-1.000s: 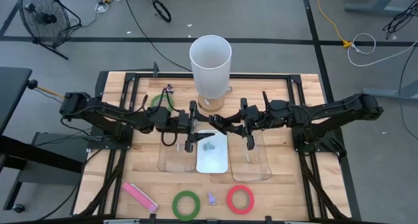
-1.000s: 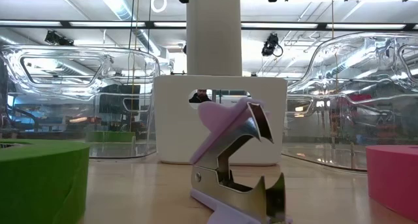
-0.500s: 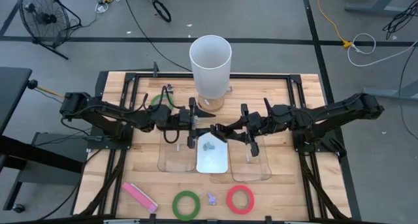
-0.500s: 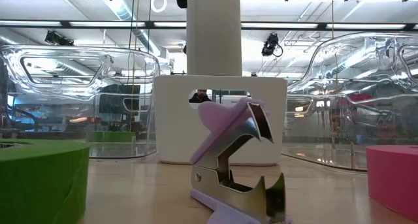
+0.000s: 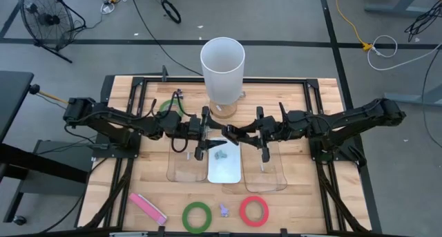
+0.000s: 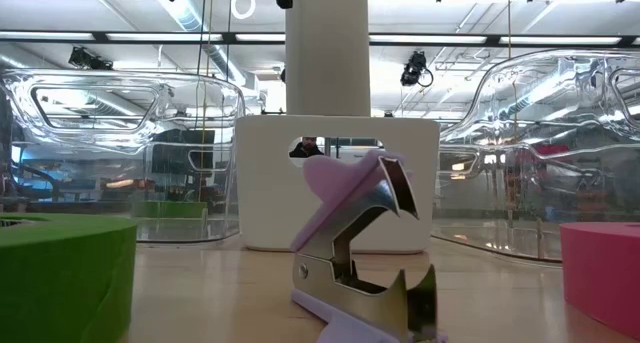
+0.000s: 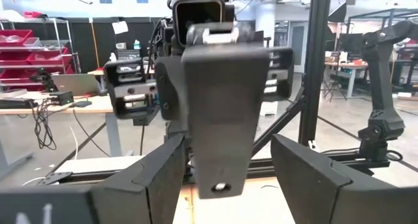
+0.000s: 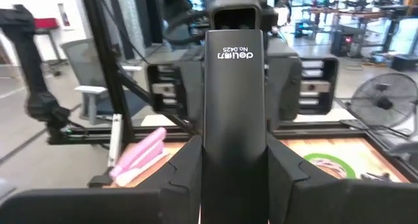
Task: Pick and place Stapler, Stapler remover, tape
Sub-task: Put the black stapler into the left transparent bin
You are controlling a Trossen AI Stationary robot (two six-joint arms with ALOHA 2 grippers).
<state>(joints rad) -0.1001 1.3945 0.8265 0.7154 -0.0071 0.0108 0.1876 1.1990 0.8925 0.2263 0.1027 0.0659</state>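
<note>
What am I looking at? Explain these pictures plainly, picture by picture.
It is a table robot with two dark arms. One picture looks down from above, one looks level across the tabletop, and two come from cameras on the wrists. The right pincer grips a black stapler in mid-air near the white tray; the left pincer stands open facing it. On the wood lie a pink stapler, a purple staple remover, a red tape ring and a green tape ring.

Black stapler (image 8: 235,100) raised upright; remover (image 5: 224,210) between tape rings (image 5: 197,215).
</note>
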